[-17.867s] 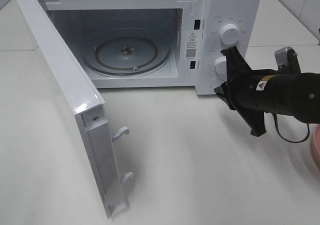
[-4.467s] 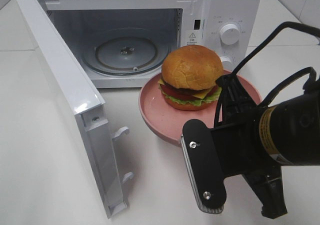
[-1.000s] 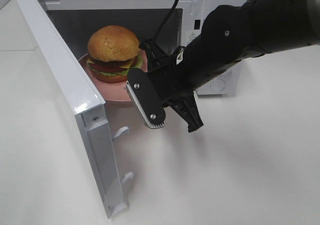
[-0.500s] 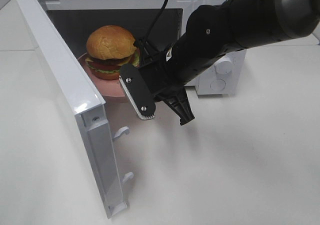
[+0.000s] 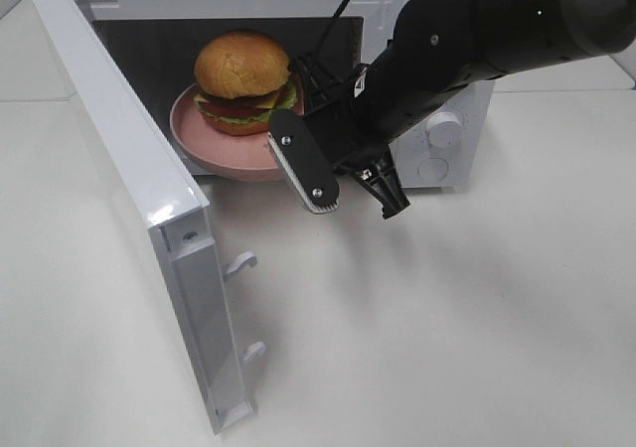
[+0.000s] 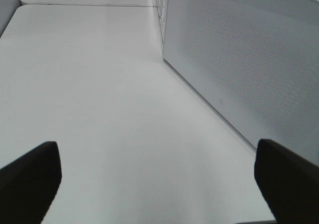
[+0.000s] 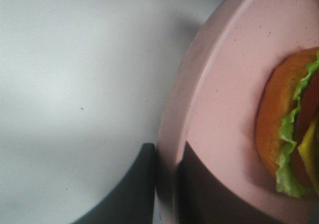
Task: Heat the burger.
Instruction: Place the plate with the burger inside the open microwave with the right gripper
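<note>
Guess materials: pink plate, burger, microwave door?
The pink plate looks like speckled matte ceramic or melamine: fine dark flecks near its rim. The burger may be a plastic replica: even gloss on the bun, very crisp lettuce; cannot confirm. The microwave door looks like glossy white painted metal or plastic: sharp highlights.

White tabletop [image 5: 477, 348], soft even light

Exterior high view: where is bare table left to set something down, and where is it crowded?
Free: the table in front of the microwave, right of its open door; also the strip left of the door. Crowded: the microwave mouth, filled by the pink plate, the burger and the right gripper clamping the plate's rim.
</note>
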`<state>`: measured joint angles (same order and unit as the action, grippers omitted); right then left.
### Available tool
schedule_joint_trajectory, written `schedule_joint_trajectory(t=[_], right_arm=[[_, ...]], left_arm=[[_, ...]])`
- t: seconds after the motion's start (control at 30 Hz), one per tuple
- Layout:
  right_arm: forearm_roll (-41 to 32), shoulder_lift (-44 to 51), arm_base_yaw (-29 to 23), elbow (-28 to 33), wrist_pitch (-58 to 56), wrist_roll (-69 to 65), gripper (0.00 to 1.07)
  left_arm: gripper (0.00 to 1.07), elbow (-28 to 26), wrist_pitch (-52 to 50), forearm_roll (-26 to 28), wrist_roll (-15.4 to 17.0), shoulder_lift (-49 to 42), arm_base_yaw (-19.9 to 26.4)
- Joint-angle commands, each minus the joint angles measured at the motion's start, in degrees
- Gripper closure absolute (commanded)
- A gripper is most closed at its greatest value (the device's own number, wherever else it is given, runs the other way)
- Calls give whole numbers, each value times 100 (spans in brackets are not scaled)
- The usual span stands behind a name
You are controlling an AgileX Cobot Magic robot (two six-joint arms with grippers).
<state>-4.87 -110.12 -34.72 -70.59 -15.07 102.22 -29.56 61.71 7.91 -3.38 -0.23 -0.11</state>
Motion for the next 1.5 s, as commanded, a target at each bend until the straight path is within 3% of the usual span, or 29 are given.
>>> schedule_joint_trajectory(t=[0.03, 0.27, 0.8, 1.03, 1.5], right_arm=[[23, 6, 23, -126, 418, 212, 105], [80, -286, 23, -264, 481, 281, 105], [143, -1100, 23, -1667, -17, 6, 105], [567, -1490, 92, -2469, -613, -304, 104], [745, -1828, 92, -2888, -630, -630, 103]], left_arm=[[9, -17, -17, 6, -11, -80, 0], [9, -17, -17, 6, -11, -80, 0], [9, -17, -23, -74, -11, -80, 0], [9, -17, -23, -86, -11, -80, 0], [9, -17, -23, -97, -11, -80, 0]])
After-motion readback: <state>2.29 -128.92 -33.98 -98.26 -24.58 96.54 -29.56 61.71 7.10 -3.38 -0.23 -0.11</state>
